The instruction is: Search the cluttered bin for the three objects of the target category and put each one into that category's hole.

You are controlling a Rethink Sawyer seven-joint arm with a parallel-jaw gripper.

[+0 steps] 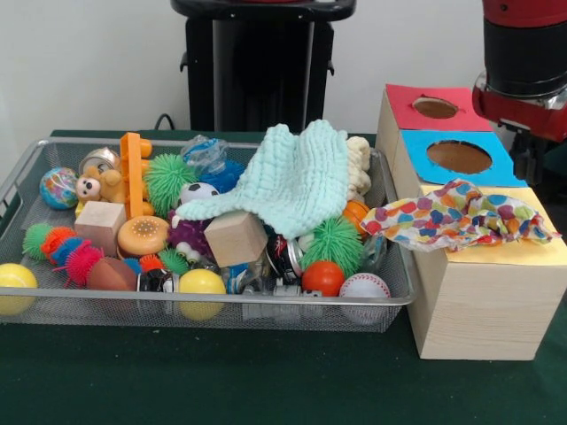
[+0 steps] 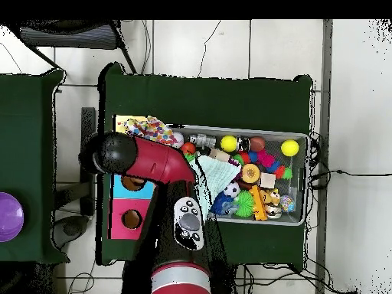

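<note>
One polka-dot cloth (image 1: 452, 218) lies crumpled on the yellow top (image 1: 523, 252) of the wooden box, and its left end hangs over toward the wire mesh bin (image 1: 53, 305). The cloth covers the yellow top's hole, which is hidden. No other polka-dot cloth shows. The red and black arm (image 1: 523, 62) comes down at the far right behind the box. The dark gripper (image 1: 529, 164) shows partly beyond the box's far right edge, apart from the cloth. In the overhead view the arm (image 2: 153, 161) lies over the box, with the cloth (image 2: 155, 131) beside the bin (image 2: 300, 138).
The blue-topped hole (image 1: 459, 157) and the red-topped hole (image 1: 435, 107) lie behind the yellow top. A mint green waffle-knit cloth (image 1: 297, 177) is draped over the toys in the bin, among wooden cubes (image 1: 236, 237), balls and spiky toys. A purple bowl (image 2: 9, 217) sits on a side table.
</note>
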